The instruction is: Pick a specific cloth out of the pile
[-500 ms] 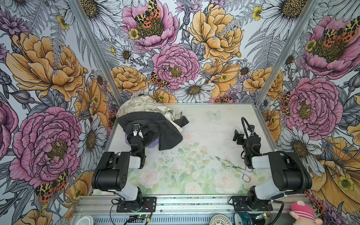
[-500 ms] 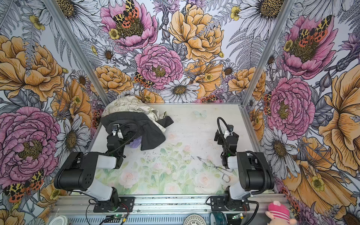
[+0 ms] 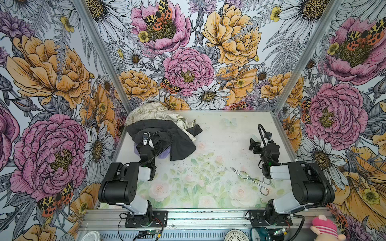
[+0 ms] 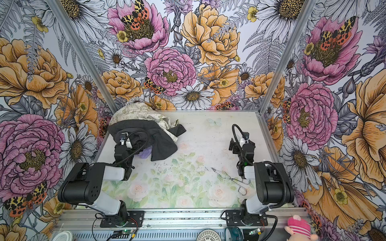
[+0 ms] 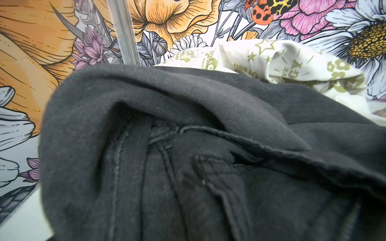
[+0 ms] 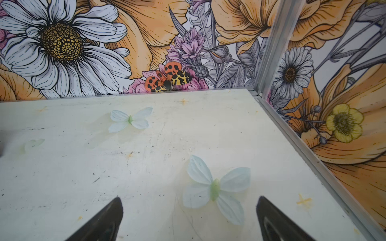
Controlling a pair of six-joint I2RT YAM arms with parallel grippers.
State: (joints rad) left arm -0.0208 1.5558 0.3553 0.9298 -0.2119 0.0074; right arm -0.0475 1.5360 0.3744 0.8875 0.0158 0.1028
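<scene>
The pile (image 3: 160, 127) is heaped in the back left corner of the table (image 3: 219, 135). A cream fabric (image 3: 150, 112) with a printed pattern lies at the back, against the wall, and a dark garment (image 3: 181, 146) is draped over its near side. The cloth (image 3: 165, 154), lavender, is mostly covered. Only small folds of it are seen, peeking from under the near edge of the dark garment, just beside the left arm's wrist.

The left gripper (image 3: 146, 140) is set low over the dark garment and is pointed toward the back left corner. Its fingers are spread wide, though they are hidden under the camera and cable in both top views. They cannot be made out in the left wrist view, which is filled with dark folds and seams. Nothing is seen lifted by them.

The right gripper (image 6: 189, 200) is held over bare table near the right edge, well apart from the pile. Its fingers (image 6: 104, 219) are spread wide and empty. A pair of wire tongs (image 3: 250, 179) lies toward the front right corner, just beside the right arm.

Against the frames of a moment earlier, only a slight shift of the right arm is found: the left arm, the pile, the visible folds of the cloth and the tongs are placed as before.
</scene>
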